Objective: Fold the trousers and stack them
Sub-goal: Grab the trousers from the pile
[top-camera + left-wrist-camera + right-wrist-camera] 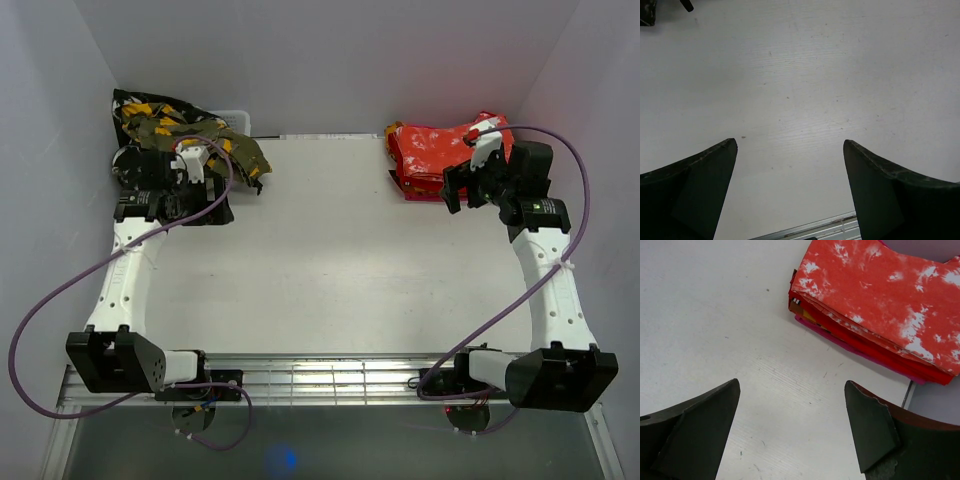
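Olive camouflage trousers (185, 130) with orange-yellow and black patches lie crumpled at the table's far left corner. A folded stack of red-and-white trousers (430, 155) lies at the far right; it also shows in the right wrist view (880, 300), with several folded layers at its edge. My left gripper (190, 200) hangs beside the olive heap, open and empty over bare table (790, 145). My right gripper (462, 190) hangs at the near right side of the red stack, open and empty (792, 385).
The white table (330, 260) is boxed in by white walls at the back and sides. A metal rail (330, 375) runs along the near edge between the arm bases. Purple cables (60, 300) loop off both arms.
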{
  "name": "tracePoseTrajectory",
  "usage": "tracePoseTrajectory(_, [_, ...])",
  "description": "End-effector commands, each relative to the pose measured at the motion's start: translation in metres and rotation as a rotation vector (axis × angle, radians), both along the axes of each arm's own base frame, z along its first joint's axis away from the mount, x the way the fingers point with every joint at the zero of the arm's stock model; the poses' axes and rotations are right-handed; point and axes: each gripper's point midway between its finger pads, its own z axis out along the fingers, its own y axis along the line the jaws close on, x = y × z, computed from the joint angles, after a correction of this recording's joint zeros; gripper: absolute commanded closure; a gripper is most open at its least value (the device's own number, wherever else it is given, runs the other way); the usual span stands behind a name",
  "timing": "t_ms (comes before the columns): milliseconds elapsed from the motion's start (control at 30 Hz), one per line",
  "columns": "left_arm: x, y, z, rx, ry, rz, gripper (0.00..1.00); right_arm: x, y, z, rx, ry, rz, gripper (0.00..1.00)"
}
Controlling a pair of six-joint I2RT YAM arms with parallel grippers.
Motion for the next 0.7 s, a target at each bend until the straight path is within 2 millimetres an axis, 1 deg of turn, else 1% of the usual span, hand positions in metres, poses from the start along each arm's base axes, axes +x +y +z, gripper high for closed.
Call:
tracePoseTrajectory(0, [0.008, -0.002, 0.045, -0.054, -0.127, 0.051, 0.02, -0.016, -0.004, 0.022, -0.001, -0.039, -0.031, 0.1])
tracePoseTrajectory(33, [0.016, -0.001, 0.062, -0.059, -0.159, 0.065, 0.02, -0.019, -0.004, 0.024, 0.001, -0.039, -0.03, 0.1])
tracePoseTrajectory(67, [0.026, 0.003, 0.067, -0.057, -0.169, 0.083, 0.02, -0.019, -0.003, 0.025, -0.001, -0.041, -0.022, 0.1])
tracePoseTrajectory(100, [0.044, 0.022, 0.099, -0.054, -0.256, 0.136, 0.02, -0.018, -0.003, 0.026, -0.011, -0.049, -0.013, 0.1])
tracePoseTrajectory(133, [0.059, 0.029, 0.117, -0.058, -0.299, 0.166, 0.02, -0.016, -0.004, 0.028, -0.016, -0.052, -0.018, 0.1])
tracePoseTrajectory(167, [0.074, 0.034, 0.131, -0.071, -0.321, 0.171, 0.02, -0.015, -0.003, 0.028, -0.019, -0.048, -0.009, 0.1])
tracePoseTrajectory(200, [0.094, 0.038, 0.122, -0.09, -0.272, 0.167, 0.02, -0.014, -0.003, 0.024, -0.025, -0.043, -0.001, 0.1])
tracePoseTrajectory(233, [0.107, 0.05, 0.125, -0.112, -0.272, 0.196, 0.02, -0.012, -0.003, 0.022, -0.029, -0.042, -0.002, 0.1])
tracePoseTrajectory(300, [0.123, 0.109, 0.129, -0.29, -0.257, 0.285, 0.02, -0.01, -0.003, 0.021, -0.032, -0.042, 0.007, 0.1])
tracePoseTrajectory(333, [0.131, 0.139, 0.137, -0.362, -0.279, 0.325, 0.02, -0.008, -0.004, 0.02, -0.035, -0.043, 0.003, 0.1])
tracePoseTrajectory(400, [0.145, 0.187, 0.13, -0.397, -0.3, 0.391, 0.02, -0.008, -0.003, 0.015, -0.033, -0.032, 0.002, 0.1])
tracePoseTrajectory(433, [0.155, 0.197, 0.122, -0.391, -0.305, 0.391, 0.02, -0.01, -0.002, 0.012, -0.031, -0.017, 0.007, 0.1])
tracePoseTrajectory(533, [0.167, 0.201, 0.113, -0.391, -0.322, 0.366, 0.02, -0.01, -0.003, 0.006, -0.041, -0.006, 0.007, 0.1])
tracePoseTrajectory(567, [0.174, 0.203, 0.105, -0.403, -0.329, 0.355, 0.02, -0.01, -0.004, 0.004, -0.044, -0.005, 0.01, 0.1])
tracePoseTrajectory(633, [0.181, 0.203, 0.096, -0.419, -0.324, 0.341, 0.02, -0.008, -0.005, 0.0, -0.055, 0.0, 0.008, 0.1])
tracePoseTrajectory(667, [0.188, 0.207, 0.087, -0.435, -0.322, 0.355, 0.02, -0.006, -0.005, -0.003, -0.055, 0.01, 0.008, 0.1])
